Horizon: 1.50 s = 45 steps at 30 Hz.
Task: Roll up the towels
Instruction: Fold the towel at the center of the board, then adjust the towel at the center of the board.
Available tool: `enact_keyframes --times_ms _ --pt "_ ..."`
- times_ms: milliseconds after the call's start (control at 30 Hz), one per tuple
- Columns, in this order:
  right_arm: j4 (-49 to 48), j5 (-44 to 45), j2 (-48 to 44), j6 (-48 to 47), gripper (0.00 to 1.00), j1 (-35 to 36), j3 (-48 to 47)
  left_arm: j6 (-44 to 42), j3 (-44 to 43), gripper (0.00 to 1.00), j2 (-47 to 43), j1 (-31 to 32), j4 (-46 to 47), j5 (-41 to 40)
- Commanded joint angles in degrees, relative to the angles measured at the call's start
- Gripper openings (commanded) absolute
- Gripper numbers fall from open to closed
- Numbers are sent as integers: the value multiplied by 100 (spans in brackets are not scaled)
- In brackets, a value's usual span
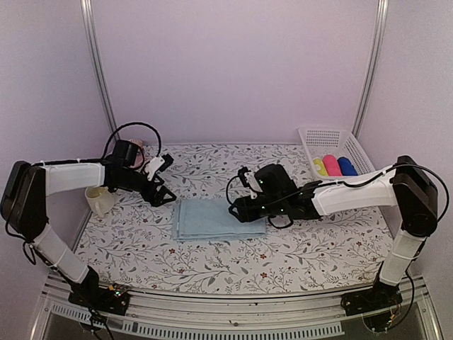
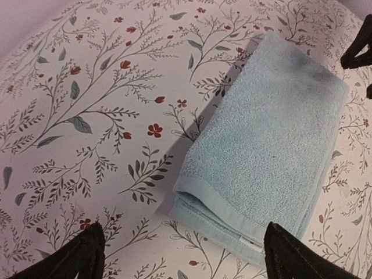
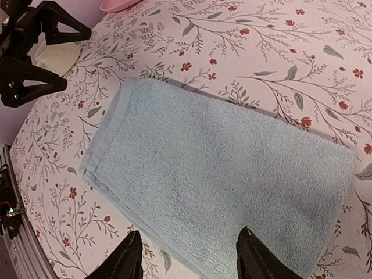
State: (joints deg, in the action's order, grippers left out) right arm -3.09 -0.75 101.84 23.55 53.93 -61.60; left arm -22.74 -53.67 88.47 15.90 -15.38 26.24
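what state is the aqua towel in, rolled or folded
Folded flat, not rolled: the aqua towel shows stacked layers along its edge.

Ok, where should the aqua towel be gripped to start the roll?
The aqua towel lies flat and folded. It is probably best taken at the short end by the right gripper, coming in low from that side, where its open fingers sit. That end looks like a closed fold, while the opposite end shows loose stacked hems.

Plain lilac walls [image 1: 233, 71] close off the far, left and right sides, with slim metal posts [image 1: 98, 71] in the far corners above a floral-printed tabletop [image 1: 212, 265].
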Motion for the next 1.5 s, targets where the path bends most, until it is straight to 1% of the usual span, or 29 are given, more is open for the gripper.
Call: enact_keyframes --times_ms 0,100,200,300,567,667,767,800,933,1133,1200,1267,1467 --pt "207 407 -93 28 55 -7 237 222 -482 95 697 186 -241 324" --pt "214 402 -39 27 54 -12 260 310 -775 95 1157 229 -279 326" --pt "215 384 -12 35 54 -6 285 354 -1118 94 1592 230 -490 500" --pt "219 402 -5 41 54 -6 343 395 -1345 90 1853 230 -641 706" --pt "187 444 18 27 53 -6 436 522 -1456 66 2215 222 -702 649" --pt "178 458 16 9 53 -6 452 534 -1524 63 2309 231 -762 783" --pt "178 469 19 6 53 -7 469 557 -1579 55 2364 222 -766 818" --pt "182 471 23 2 53 -6 478 572 -1592 51 2367 227 -765 820" --pt "193 473 54 8 53 -11 484 585 -1618 29 2364 216 -799 812" --pt "239 603 65 -32 53 -11 466 586 -1595 13 2348 204 -984 641" --pt "273 642 64 -42 53 -12 452 576 -1615 10 2363 204 -1053 559" --pt "293 666 57 -44 53 -14 458 567 -1643 5 2364 206 -1121 448" --pt "435 790 134 -37 52 -39 386 563 -1725 6 2368 212 -1176 -46"
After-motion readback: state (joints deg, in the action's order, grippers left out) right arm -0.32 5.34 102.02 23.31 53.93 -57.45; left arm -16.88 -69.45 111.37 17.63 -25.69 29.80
